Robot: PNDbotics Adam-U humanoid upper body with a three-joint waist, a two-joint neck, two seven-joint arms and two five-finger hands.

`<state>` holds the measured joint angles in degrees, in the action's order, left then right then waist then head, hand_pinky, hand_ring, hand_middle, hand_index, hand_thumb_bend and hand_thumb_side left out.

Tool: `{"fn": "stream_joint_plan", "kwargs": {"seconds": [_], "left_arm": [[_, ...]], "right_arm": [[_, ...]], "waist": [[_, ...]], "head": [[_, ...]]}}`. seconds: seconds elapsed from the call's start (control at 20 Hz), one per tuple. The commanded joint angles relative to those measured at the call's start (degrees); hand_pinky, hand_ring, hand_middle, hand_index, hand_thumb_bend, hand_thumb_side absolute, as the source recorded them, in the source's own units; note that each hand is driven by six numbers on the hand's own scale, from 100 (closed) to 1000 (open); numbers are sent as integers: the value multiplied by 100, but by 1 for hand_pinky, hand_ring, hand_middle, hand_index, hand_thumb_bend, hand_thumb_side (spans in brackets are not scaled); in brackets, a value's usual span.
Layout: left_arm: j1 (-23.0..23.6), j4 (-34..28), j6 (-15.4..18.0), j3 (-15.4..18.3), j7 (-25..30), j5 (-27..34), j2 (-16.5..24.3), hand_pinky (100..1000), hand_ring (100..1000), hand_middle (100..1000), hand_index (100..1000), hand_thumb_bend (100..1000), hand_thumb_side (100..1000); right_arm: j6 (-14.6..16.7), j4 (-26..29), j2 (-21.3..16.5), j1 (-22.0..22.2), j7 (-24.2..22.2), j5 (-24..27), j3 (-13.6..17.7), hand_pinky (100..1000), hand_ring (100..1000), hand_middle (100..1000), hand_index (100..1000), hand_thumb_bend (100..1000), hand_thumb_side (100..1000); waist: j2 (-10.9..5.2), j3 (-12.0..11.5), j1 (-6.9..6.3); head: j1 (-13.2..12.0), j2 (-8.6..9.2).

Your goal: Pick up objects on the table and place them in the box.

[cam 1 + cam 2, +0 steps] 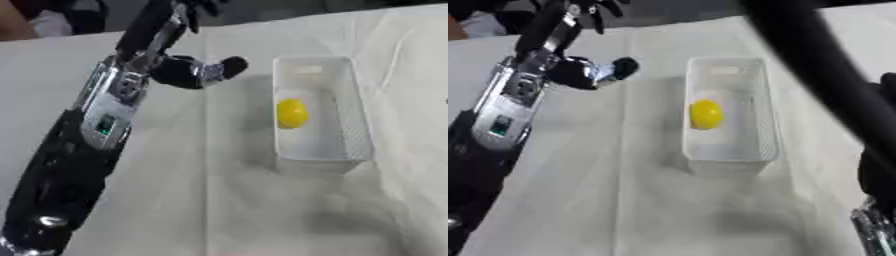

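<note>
White table (pixel 262 210): yellow object (pixel 291 113) boxed (pixel 354 125), left hand (pixel 188 70) beside.

A table (pixel 262 210) draped in creased white cloth fills nearly everything, and beyond the table's far edge lies a dim, dark strip of room.

The left arm (pixel 83 150) is built of a black forearm and a silver wrist section marked with a small green patch. The left robot hand (pixel 197 70) is black with silver joints.
</note>
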<state>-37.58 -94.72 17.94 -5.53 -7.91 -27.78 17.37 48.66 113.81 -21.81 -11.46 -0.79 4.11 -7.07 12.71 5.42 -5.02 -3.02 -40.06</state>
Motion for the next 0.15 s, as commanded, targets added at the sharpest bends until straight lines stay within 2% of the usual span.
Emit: {"fn": "stream_joint_plan", "kwargs": {"seconds": [0.05,0.15], "left_arm": [[295,-498,-70,177,-266,611,-242,374,662,738,853,566,857],[553,-669,-90,212,-327,884,-433,376,660,744,862,559,856]], "right_arm": [[0,78,-173,52,44,96,-7,682,791,839,810,259,1000],[-30,78,-243,113,48,202,-20,681,791,838,812,252,1000]], "waist": [[-236,-38,51],[-417,-68,66]], "head": [[-38,-176],[-71,-321]]}}
